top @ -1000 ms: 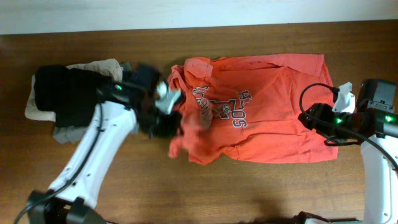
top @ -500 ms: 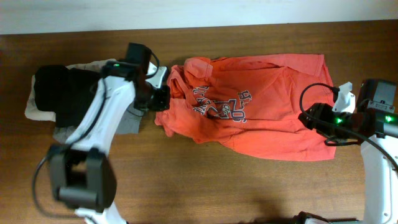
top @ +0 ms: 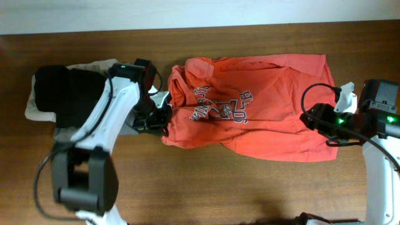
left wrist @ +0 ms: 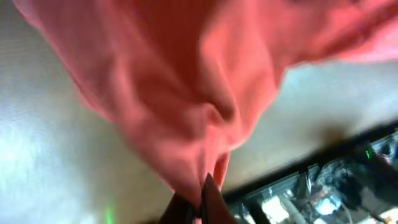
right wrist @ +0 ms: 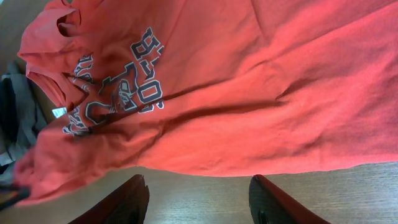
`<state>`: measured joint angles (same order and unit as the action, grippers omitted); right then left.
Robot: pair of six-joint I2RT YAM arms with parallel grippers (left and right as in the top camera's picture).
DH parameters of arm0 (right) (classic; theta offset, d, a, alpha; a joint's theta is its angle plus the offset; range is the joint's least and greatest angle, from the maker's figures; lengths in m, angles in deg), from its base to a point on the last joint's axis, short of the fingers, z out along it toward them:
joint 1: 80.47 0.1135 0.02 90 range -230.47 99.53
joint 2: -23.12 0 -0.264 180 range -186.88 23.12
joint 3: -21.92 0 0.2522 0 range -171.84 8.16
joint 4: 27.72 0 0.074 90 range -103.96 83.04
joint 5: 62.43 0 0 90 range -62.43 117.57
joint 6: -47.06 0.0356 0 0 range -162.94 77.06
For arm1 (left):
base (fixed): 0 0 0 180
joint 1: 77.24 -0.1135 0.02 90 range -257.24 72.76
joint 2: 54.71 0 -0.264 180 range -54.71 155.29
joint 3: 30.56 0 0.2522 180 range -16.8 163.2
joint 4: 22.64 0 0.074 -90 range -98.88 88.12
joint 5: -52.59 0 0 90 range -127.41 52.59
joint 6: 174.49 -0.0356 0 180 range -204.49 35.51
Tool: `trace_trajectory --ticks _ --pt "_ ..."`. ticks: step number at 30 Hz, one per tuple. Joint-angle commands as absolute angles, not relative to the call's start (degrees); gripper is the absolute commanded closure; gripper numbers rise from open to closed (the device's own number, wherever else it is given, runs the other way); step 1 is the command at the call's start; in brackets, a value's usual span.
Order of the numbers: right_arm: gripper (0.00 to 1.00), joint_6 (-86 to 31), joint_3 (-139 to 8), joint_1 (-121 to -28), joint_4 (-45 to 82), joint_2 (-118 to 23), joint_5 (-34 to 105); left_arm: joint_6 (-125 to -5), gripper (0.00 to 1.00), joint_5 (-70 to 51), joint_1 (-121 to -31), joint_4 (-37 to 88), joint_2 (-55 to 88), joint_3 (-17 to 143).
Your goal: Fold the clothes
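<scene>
shirt: T-shirt [top: 269,119] spread mid-surface [top: 212,194], left edge bunched | handling: light, limp, drapes (my judgement); take by hems or corners | left end effector [top: 164,117]: pinched tight on shirt's left edge | right end effector [right wrist: 200,200]: half-spread, empty, beside right edge

Dark brown wood-grain tabletop [top: 250,194] fills nearly the whole overhead view, grain running left-right. Along the table's far edge: pale off-white strip [top: 200,12], wall or ledge, can't tell which. Light even & soft, w/ faint sheen on the table's near side. At the table's left end: stack of folded black, beige & grey garments [top: 56,94].
</scene>
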<state>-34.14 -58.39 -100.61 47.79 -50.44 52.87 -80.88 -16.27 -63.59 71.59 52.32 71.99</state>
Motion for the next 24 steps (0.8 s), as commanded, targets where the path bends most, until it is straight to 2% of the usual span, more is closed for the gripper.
trace_trajectory --ticks 1,5,9,17,21,22,23,24 --pt "0.43 -34.55 -59.20 -100.26 47.53 -50.38 52.35 -82.34 0.99 -16.99 -61.31 73.80 44.82 72.23" --pt "0.43 -34.53 -59.20 -100.26 46.68 -50.38 52.37 -80.44 0.99 -19.35 -60.50 71.63 43.73 72.21" --pt "0.43 -34.53 -59.20 -100.26 46.24 -50.38 52.37 -77.34 1.00 -20.79 -61.09 62.12 46.55 72.21" --pt "0.43 -34.53 -59.20 -100.26 46.59 -50.38 52.39 -75.61 1.00 -21.71 -63.32 43.70 60.30 72.21" --pt "0.43 -34.55 -59.20 -100.26 47.16 -50.38 52.37 -74.43 0.99 -22.74 -64.33 38.74 63.51 72.21" --pt "0.43 -34.55 -59.20 -100.26 47.29 -50.38 52.39 -74.45 0.94 -23.02 -64.68 38.17 63.51 72.23" --pt "0.43 -34.55 -59.20 -100.26 47.38 -50.38 52.37 -74.45 0.82 -23.68 -65.07 38.17 63.31 72.52" --pt "0.43 -34.58 -59.20 -100.26 47.40 -50.38 52.39 -74.56 0.65 -23.79 -65.51 38.87 63.16 73.22"
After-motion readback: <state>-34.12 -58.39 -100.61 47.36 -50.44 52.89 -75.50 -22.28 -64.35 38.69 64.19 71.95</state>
